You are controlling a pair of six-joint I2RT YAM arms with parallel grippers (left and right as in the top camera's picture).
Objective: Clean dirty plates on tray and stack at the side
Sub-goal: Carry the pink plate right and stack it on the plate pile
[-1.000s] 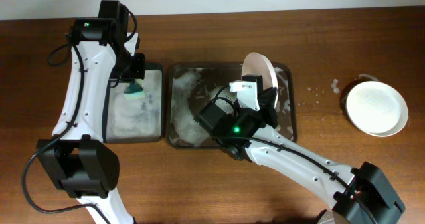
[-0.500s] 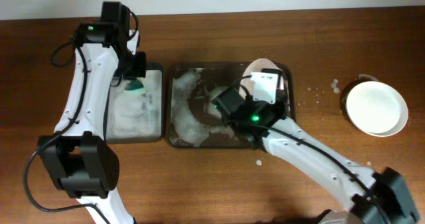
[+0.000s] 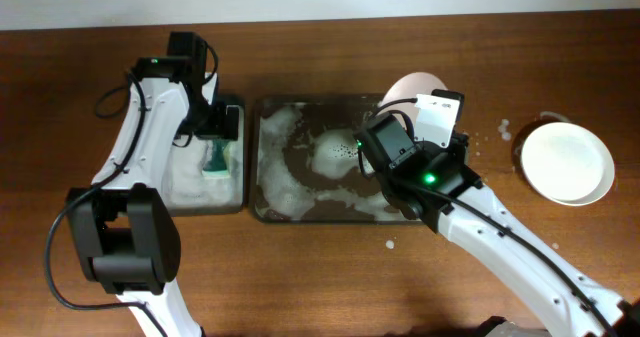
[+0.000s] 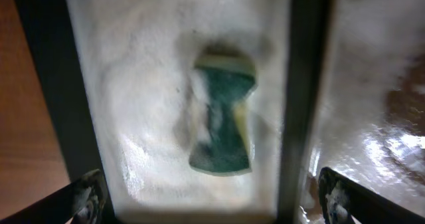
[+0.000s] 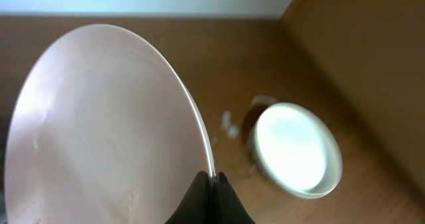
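- Your right gripper [image 5: 212,187] is clamped on the rim of the pink plate [image 5: 99,117], holding it tilted above the tray [image 3: 300,162], at its far right corner.
- Your left gripper [image 4: 211,194] hangs wide open with nothing in it, over the sponge [image 4: 222,121] lying in the smaller tray [image 3: 190,187].
- The white plate [image 3: 567,162] sits at the side [image 3: 490,192], so that part looks done.
- Left to do, I reckon: stack the pink one there. I can't tell if foam hides more.

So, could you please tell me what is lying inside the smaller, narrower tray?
In the smaller tray a green sponge lies loose on thick white foam. The foam hides nearly all of the tray's floor, so anything beneath it cannot be seen.
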